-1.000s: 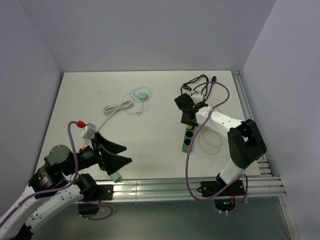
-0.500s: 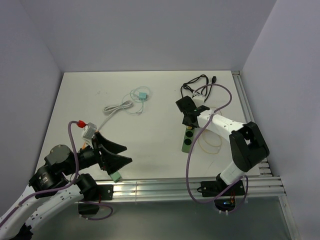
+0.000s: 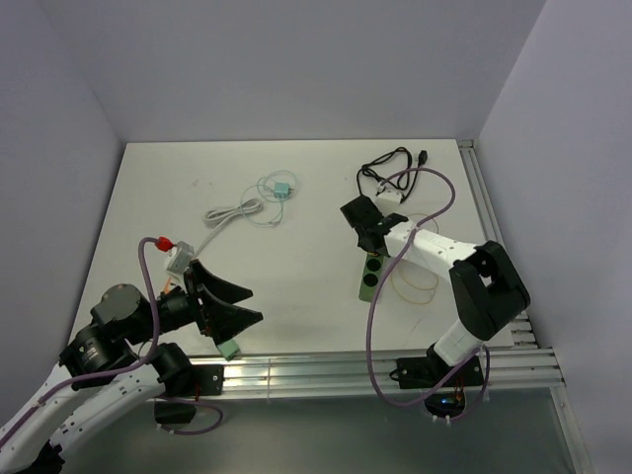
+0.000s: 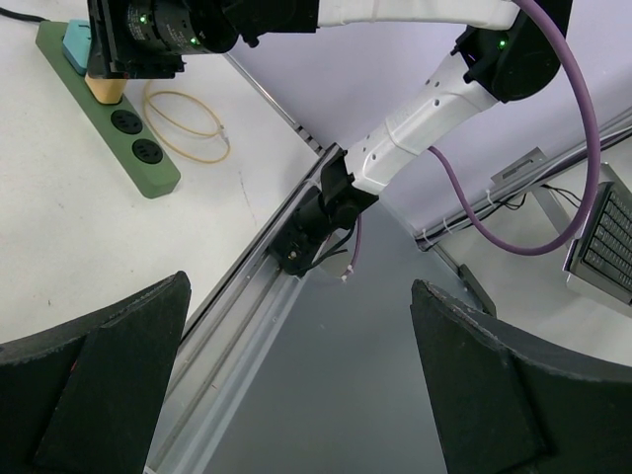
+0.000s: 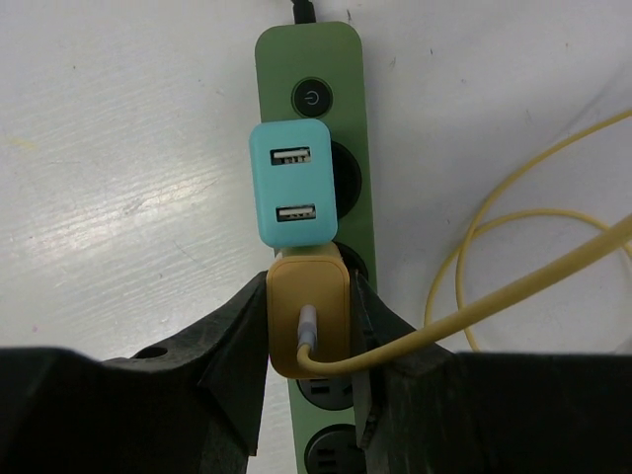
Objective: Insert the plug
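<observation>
A green power strip point(image 5: 351, 128) lies on the white table; it also shows in the top view point(image 3: 370, 275) and the left wrist view point(image 4: 128, 133). A teal USB charger point(image 5: 291, 183) sits plugged in the strip. My right gripper point(image 5: 309, 326) is shut on a yellow plug point(image 5: 308, 316) with a yellow cable point(image 5: 513, 267), holding it over the strip just below the teal charger. Whether its prongs are in the socket is hidden. My left gripper point(image 4: 296, 395) is open and empty, raised near the table's front left point(image 3: 222, 306).
A white cable point(image 3: 232, 212) with a small teal adapter point(image 3: 282, 189) lies at mid-left. A black cable point(image 3: 390, 163) and white block lie at the back right. A yellow cable loop point(image 3: 415, 276) lies right of the strip. Metal rails point(image 3: 346, 370) run along the front and right edges.
My right gripper has shifted slightly left and forward over the strip with the plug. The left arm has barely moved.
</observation>
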You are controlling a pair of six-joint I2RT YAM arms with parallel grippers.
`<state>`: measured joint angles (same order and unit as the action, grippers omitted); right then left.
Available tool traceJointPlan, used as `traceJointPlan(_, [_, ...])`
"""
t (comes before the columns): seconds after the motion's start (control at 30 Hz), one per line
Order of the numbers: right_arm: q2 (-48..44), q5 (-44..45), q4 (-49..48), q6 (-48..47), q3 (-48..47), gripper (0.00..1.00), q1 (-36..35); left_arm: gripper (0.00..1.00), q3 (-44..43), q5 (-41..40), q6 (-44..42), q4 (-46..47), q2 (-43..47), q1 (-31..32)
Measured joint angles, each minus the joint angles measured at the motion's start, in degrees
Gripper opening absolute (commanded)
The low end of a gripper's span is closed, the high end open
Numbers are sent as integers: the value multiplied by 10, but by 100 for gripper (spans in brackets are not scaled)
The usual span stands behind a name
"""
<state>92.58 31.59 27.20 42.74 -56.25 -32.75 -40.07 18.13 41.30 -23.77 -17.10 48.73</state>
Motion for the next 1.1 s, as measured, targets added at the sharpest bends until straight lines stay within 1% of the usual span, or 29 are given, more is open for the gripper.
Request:
traceJointPlan(0.13, [18,24,-3,-3,-5,0,-12,100,4,0,3,1,-2,0])
traceJointPlan(0.33, [-2,38,-74,-4,47,0,-12,99,4,-4,4,-10,-17,0])
traceJointPlan(0.47, [-19,30,-114,7,77,0,-3,100,5,-4,5,-9,-17,0])
traceJointPlan(0.57, [-13,40,-116,15,76,0,-8,99,5,-4,6,-6,-19,0])
traceJointPlan(0.77, [27,111,-101,33,51,0,-43,98,15,-5,15,4,-33,0])
traceJointPlan(0.83, [32,123,-101,40,50,0,-48,98,17,-5,16,4,-41,0])
traceJointPlan(1.0, [33,132,-112,51,59,0,-49,98,18,-10,19,4,-58,0])
traceJointPlan(1.1, [15,129,-141,51,83,0,-47,98,21,-10,20,7,-59,0])
